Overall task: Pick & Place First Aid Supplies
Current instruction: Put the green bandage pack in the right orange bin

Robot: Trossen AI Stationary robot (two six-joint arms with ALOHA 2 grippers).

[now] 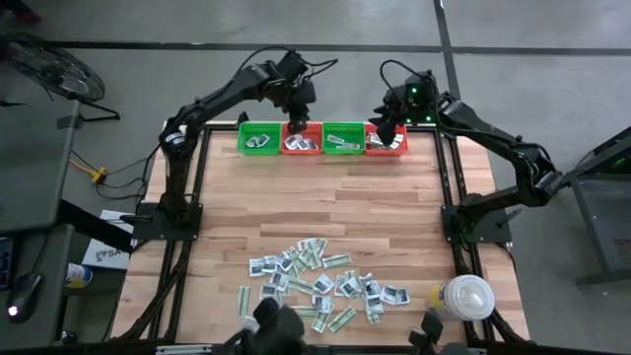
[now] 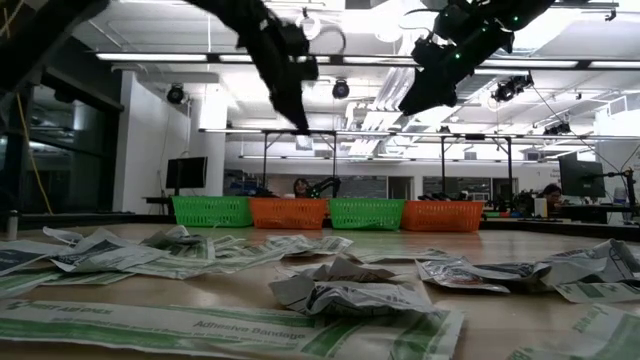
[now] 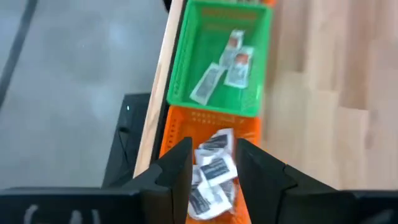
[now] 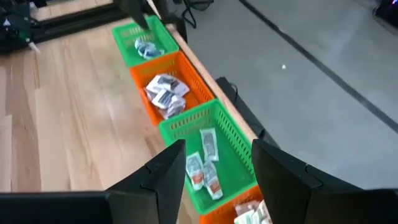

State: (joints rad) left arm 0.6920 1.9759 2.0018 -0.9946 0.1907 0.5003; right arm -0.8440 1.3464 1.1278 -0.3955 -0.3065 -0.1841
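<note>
Table [image 1: 325, 197]: pale wooden planks in a dark frame; four small baskets stand in a row along the far edge.

First basket [image 1: 259, 138]: green, at the left end of the row; a few packets lie inside.

Left gripper [image 1: 296, 110]: hangs above the second basket. In the left wrist view its two dark fingers [image 3: 176, 171] stand apart with nothing between them; white packets with dark marks show in the gap, lying in the basket below.

Second basket [image 1: 302, 140]: orange, touching the first; it holds a small heap of white square packets.

Third basket [image 1: 344, 138]: green, between the two orange ones; several narrow packets lie flat in it, clearly seen in the right wrist view [image 4: 208, 155].

Right gripper [image 1: 386, 128]: poised over the fourth basket. The right wrist view shows its fingers [image 4: 163, 177] partly open and holding nothing.

Fourth basket [image 1: 386, 144]: orange, at the right end of the row; white packets lie inside.

First aid supplies [image 1: 320, 284]: a loose scatter of white squares and pale-green strips on the near part of the table, well apart from the baskets; some overlap, some are crumpled.

White container [image 1: 466, 298]: round and lidded, at the near right corner, just beside the scatter.
</note>
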